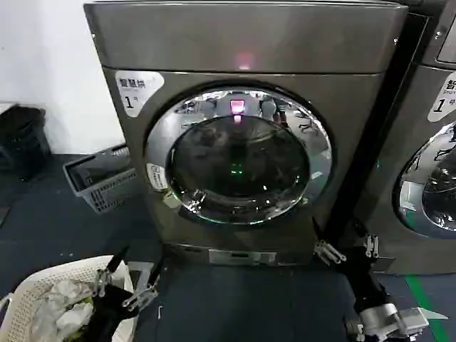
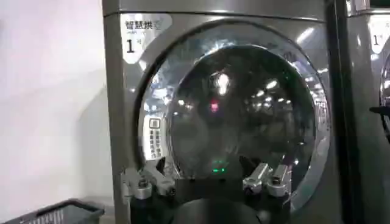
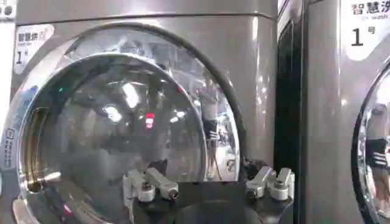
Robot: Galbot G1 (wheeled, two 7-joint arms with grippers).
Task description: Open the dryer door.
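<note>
The dryer (image 1: 242, 35) is a big dark grey machine with a white "1" label and a pink light. It stands straight ahead. Its door (image 1: 239, 160), a chrome ring around dark glass, lies shut against the front. My left gripper (image 1: 121, 286) hangs low at the left, above a white basket, open and holding nothing. My right gripper (image 1: 349, 249) is low at the dryer's lower right corner, open and holding nothing. In the left wrist view the left gripper (image 2: 207, 178) faces the door (image 2: 244, 109) from a distance. In the right wrist view the right gripper (image 3: 209, 184) faces the door (image 3: 116, 128) nearer its right rim.
A second grey machine (image 1: 427, 142) with a like chrome door stands close on the right. A grey plastic basket (image 1: 100, 178) lies tilted on the floor left of the dryer. A white laundry basket (image 1: 64, 267) with cloths sits at the lower left. The floor is dark, with a green line (image 1: 420, 299).
</note>
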